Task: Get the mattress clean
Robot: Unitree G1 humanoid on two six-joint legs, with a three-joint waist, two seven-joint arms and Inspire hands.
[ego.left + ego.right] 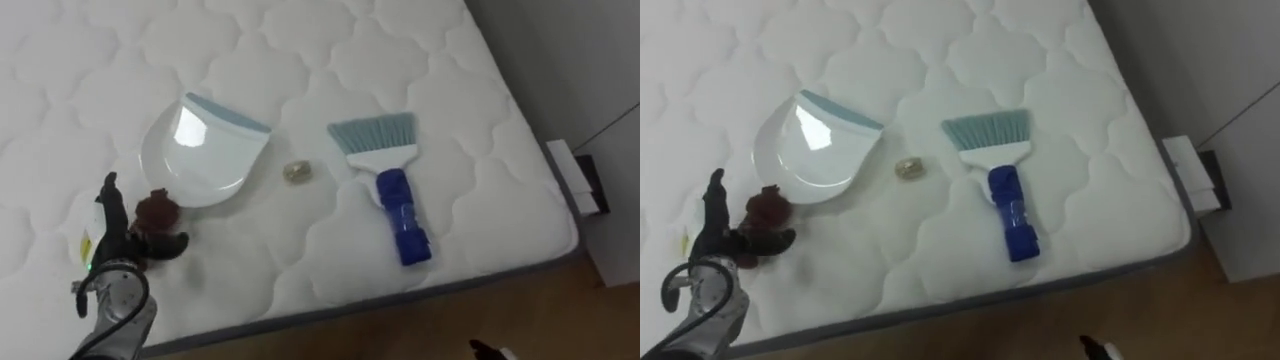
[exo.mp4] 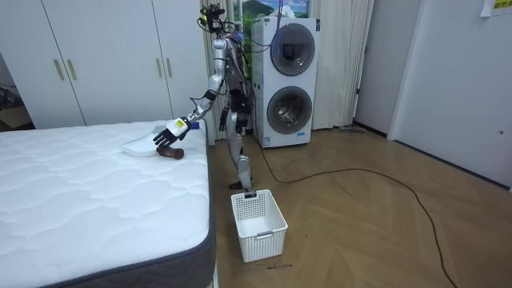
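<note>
On the white mattress (image 1: 420, 60) lies a white dustpan (image 1: 200, 150) with a grey-blue lip; its dark red handle (image 1: 155, 210) points toward me. My left hand (image 1: 118, 240) hovers at that handle, open, with fingers spread and the thumb just under it. A small crumpled scrap (image 1: 297, 172) rests between the dustpan and a brush (image 1: 385, 170) that has pale blue bristles and a blue handle. I stand at the bed's edge with the left arm stretched over it (image 2: 170, 134). My right hand (image 2: 227, 126) hangs by my side.
The mattress edge (image 1: 400, 295) runs along the front, with wooden floor below. A white laundry basket (image 2: 258, 224) stands on the floor by the bed. Stacked washing machines (image 2: 288, 80) are behind me. A white box (image 1: 575, 180) sits at the bed's right corner.
</note>
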